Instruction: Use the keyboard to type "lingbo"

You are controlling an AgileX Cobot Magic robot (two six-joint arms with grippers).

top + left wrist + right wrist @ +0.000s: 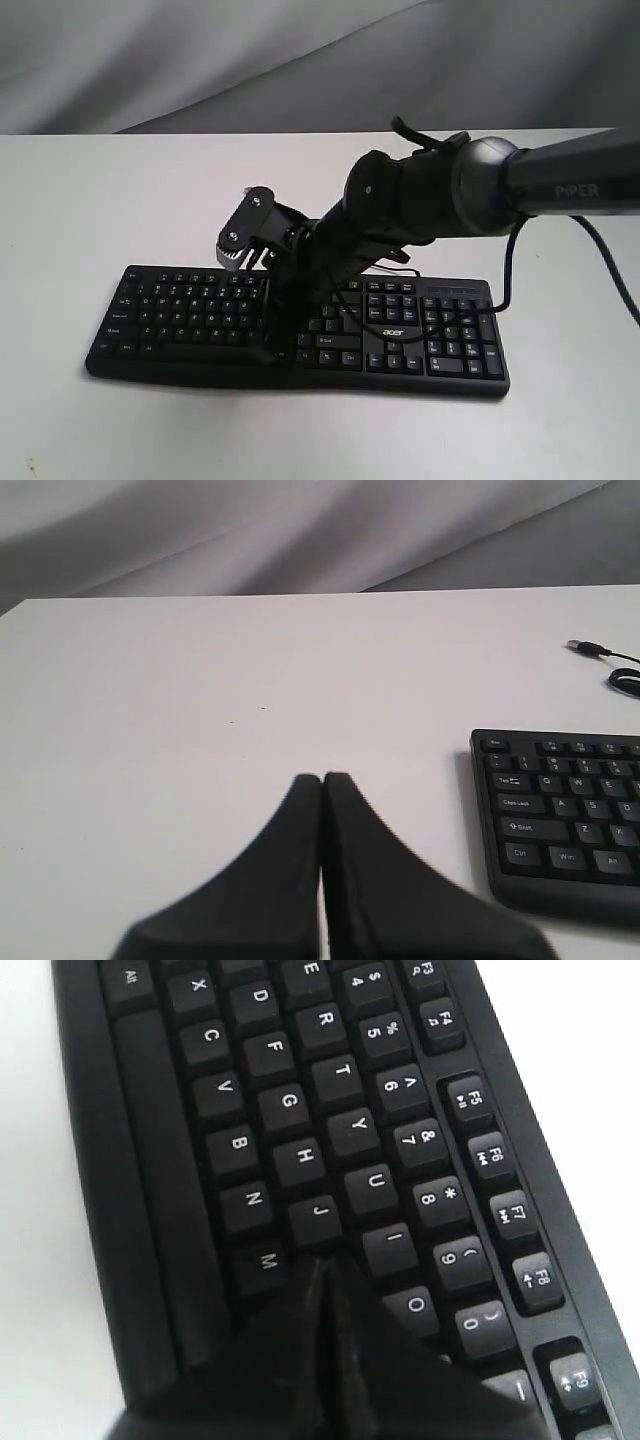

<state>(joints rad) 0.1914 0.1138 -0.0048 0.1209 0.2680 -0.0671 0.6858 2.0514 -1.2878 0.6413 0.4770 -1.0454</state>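
The long black keyboard [190, 310] lies across the front of the white table [100, 200], its number pad at the right. My right gripper [272, 335] points down onto its middle, reaching in from the right. In the right wrist view the right gripper [322, 1260] is shut, tips together just past the J key [318, 1215], between M [262, 1265] and I [392, 1245]; the K key is hidden under them. My left gripper [322, 777] is shut with nothing in it, over bare table beside the keyboard's [565, 820] Tab and Shift end.
The keyboard's USB plug [590, 648] lies loose on the table behind it. A thin black cable [385, 340] loops over the keyboard near the acer logo. A grey cloth backdrop [200, 60] hangs behind the table's far edge.
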